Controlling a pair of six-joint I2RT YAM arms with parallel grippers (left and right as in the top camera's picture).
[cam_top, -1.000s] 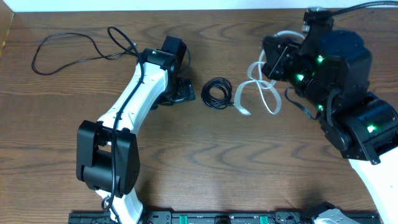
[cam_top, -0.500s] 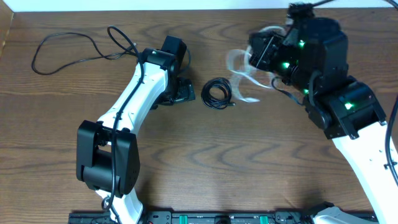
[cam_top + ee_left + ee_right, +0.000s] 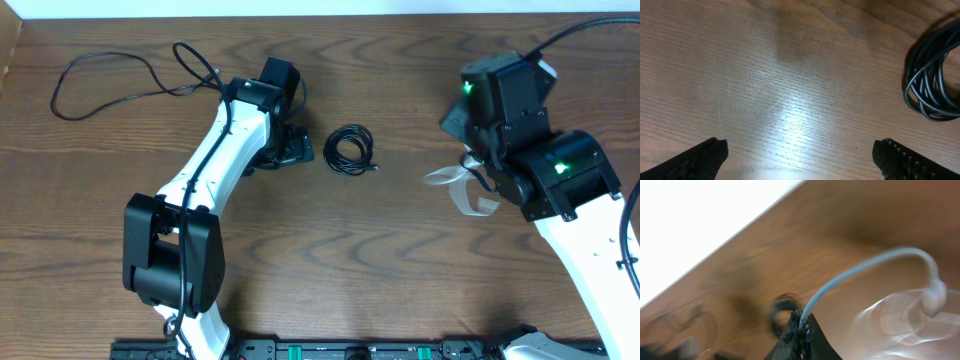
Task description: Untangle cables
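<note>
White cable in right gripper

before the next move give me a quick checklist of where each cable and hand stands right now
1. Right hand shut on the white cable: ok.
2. Left hand open and empty: ok.
3. White cable clear of the coiled black cable: ok, they are apart in the overhead view.
4. Coiled black cable centred ahead of the left hand: not ok, it sits at the edge of the left wrist view.
5. Loose black cable spread out by itself, away from the others: ok.
6. White cable's plug ends located: cannot tell, the cable is blurred.
</note>
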